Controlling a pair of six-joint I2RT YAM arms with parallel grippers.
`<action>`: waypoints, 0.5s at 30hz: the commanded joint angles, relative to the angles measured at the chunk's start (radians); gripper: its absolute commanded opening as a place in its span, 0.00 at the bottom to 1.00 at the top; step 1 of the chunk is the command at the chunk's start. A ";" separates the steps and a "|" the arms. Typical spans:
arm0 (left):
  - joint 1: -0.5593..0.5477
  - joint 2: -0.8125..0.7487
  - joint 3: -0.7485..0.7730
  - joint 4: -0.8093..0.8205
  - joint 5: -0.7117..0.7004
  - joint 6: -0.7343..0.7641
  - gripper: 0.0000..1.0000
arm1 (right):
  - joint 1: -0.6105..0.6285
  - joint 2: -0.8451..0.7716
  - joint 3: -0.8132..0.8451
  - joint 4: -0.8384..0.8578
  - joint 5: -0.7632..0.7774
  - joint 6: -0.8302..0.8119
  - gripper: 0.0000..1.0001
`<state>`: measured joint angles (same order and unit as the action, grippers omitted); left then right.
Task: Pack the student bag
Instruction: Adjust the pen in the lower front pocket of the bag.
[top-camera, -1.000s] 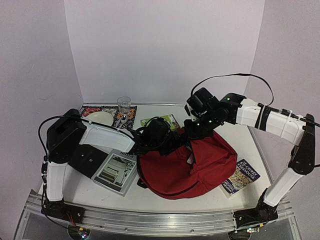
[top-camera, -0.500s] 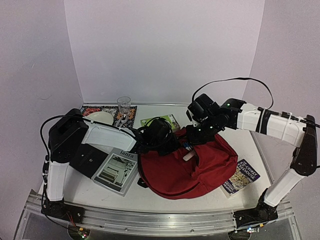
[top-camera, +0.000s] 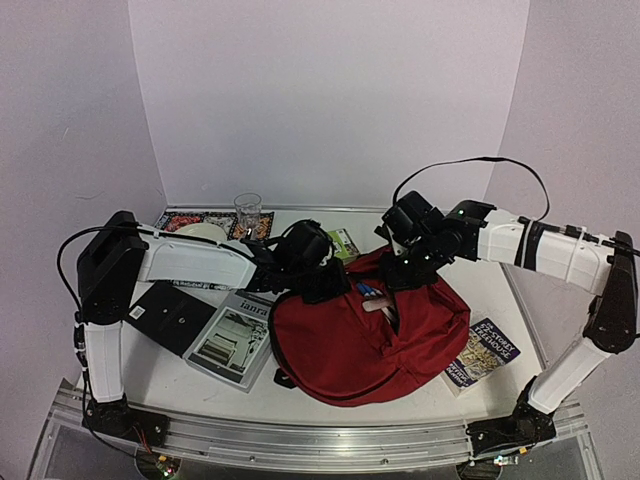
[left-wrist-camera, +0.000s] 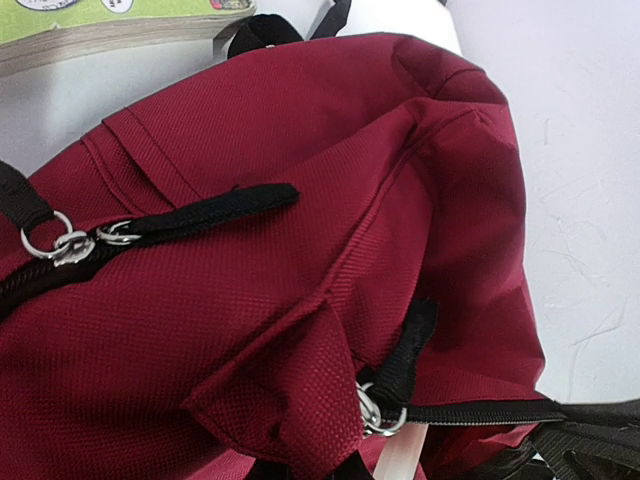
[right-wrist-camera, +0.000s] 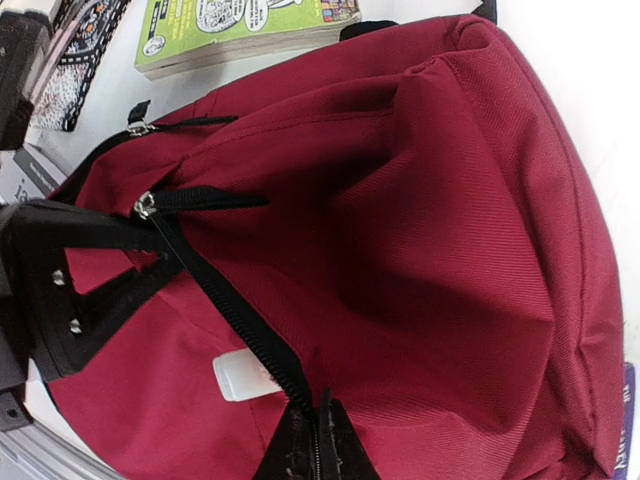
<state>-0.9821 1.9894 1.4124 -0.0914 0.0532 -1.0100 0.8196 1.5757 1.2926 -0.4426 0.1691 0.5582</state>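
Observation:
The student bag (top-camera: 370, 345), dark red with black zips, lies in the middle of the table with its top opening facing the back. My left gripper (top-camera: 333, 287) is shut on a pinched fold of red fabric (left-wrist-camera: 300, 405) beside a zip pull (left-wrist-camera: 372, 415). Only a sliver of its fingers shows at the bottom edge of the left wrist view. My right gripper (right-wrist-camera: 318, 440) is shut on the black zip edge (right-wrist-camera: 235, 320) on the opening's other side. A white label (right-wrist-camera: 238, 376) shows inside. Small blue and red items (top-camera: 369, 291) sit in the opening.
A green book (top-camera: 342, 240) lies behind the bag. A glass (top-camera: 247, 212), a pale bowl (top-camera: 200, 232) and a patterned mat (top-camera: 262, 226) stand at the back left. A magazine (top-camera: 235, 340) and a black notebook (top-camera: 170, 318) lie left; a purple book (top-camera: 482, 352) lies right.
My left gripper has closed on the bag's fabric and its arm has drawn back a little to the left. The right gripper has dropped a little with the zip edge. The opening now gapes wider.

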 joint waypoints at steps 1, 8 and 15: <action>0.029 -0.054 0.077 -0.094 -0.025 0.055 0.00 | 0.008 -0.033 0.019 -0.064 0.002 -0.071 0.21; 0.031 -0.040 0.118 -0.099 -0.006 0.064 0.00 | 0.031 -0.042 -0.009 -0.062 -0.050 -0.094 0.48; 0.032 -0.029 0.146 -0.114 0.000 0.073 0.00 | 0.096 -0.039 -0.001 -0.049 -0.083 -0.111 0.74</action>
<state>-0.9611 1.9888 1.4875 -0.2252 0.0597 -0.9634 0.8839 1.5676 1.2926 -0.4519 0.1087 0.4661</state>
